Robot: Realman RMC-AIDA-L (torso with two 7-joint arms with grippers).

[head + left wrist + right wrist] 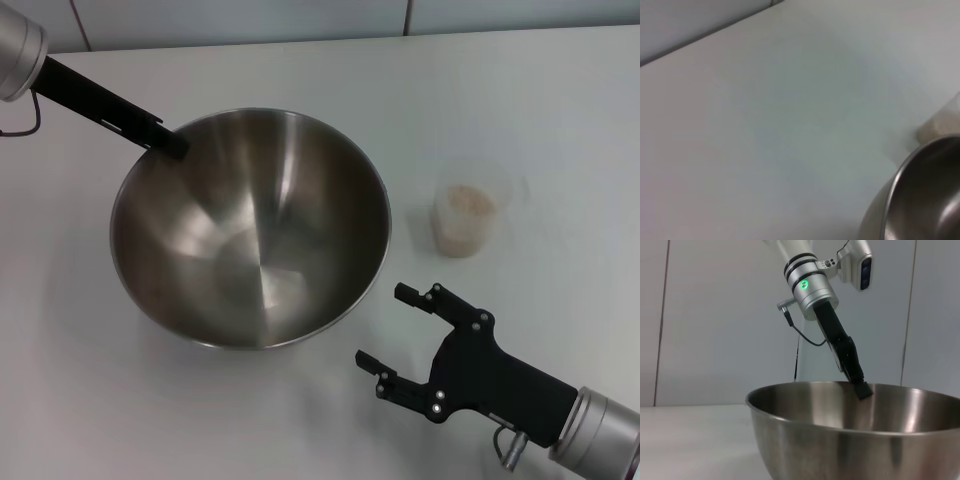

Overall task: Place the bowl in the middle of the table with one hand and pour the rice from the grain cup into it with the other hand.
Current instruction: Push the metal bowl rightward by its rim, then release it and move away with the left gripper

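Observation:
The steel bowl (pixel 250 230) stands at the middle of the white table (pixel 520 90). My left gripper (pixel 172 142) reaches in from the far left and is shut on the bowl's far-left rim; the right wrist view shows it (pixel 862 388) pinching the rim of the bowl (pixel 850 435). The clear grain cup (pixel 465 222) holds rice (pixel 468 203) and stands upright to the right of the bowl, apart from it. My right gripper (pixel 381 325) is open and empty, low at the front right, near the bowl's near-right side and in front of the cup. The left wrist view shows the bowl's edge (pixel 925 200).
The table's far edge meets a pale wall (pixel 300 20) at the back. Bare tabletop (pixel 70 380) lies to the left of and in front of the bowl.

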